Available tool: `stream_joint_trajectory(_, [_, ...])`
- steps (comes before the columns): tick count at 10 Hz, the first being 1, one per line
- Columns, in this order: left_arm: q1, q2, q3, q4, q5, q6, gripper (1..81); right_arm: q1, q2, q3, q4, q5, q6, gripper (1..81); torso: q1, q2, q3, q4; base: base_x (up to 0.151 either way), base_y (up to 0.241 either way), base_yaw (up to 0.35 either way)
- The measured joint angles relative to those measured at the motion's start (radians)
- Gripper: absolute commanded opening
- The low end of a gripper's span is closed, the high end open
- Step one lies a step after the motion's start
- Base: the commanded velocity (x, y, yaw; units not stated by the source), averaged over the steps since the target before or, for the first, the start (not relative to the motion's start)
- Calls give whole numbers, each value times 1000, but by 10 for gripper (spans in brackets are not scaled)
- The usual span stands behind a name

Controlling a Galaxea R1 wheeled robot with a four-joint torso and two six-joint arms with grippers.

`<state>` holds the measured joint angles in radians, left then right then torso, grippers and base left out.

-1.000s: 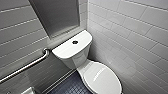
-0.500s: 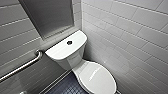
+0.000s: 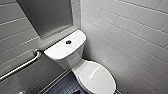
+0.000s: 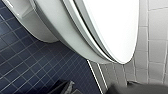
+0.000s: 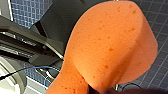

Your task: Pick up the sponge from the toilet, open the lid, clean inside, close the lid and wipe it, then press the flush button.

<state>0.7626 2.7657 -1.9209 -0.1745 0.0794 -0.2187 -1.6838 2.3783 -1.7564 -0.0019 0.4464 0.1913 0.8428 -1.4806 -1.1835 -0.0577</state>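
Observation:
The white toilet (image 3: 65,53) stands in the corner with its lid (image 3: 98,78) down over the bowl. The dark round flush button (image 3: 68,42) sits in the middle of the tank top. In the left wrist view the shut lid (image 4: 112,25) and the bowl (image 4: 55,32) loom close from the side, and nothing is held there. The orange sponge (image 5: 110,47) shows large and bent in the right wrist view, pinched at its narrow end by my right gripper (image 5: 100,90), which is shut on it.
A metal grab bar (image 3: 22,66) runs along the left wall under a grey panel (image 3: 47,15). White tiled wall (image 3: 130,37) closes in tight on the toilet's right. The floor (image 4: 25,65) is dark blue tile.
The whole head picture shifted a little a second ago, so the camera moved; since then it holds still. The toilet and lid stay as they were.

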Motion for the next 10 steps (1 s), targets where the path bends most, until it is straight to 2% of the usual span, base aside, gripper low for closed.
stream_joint_trajectory(3, [-54, 88, -63, -16, 0, -1, 811, 11, -1, 0, 0, -1, 4, 10, 0, 1, -34, 0, 0, 0, 0])
stream_joint_trajectory(8, [-74, 138, -113, -21, -25, -50, 811, 18, -1, 0, 0, 0, 4, 10, 0, 1, -33, 0, 0, 0, 0])
stream_joint_trajectory(10, [-74, 156, -156, -21, -39, -97, 811, 18, 1, 0, 0, 0, 4, 10, 0, 1, -33, 0, 0, 0, 0])
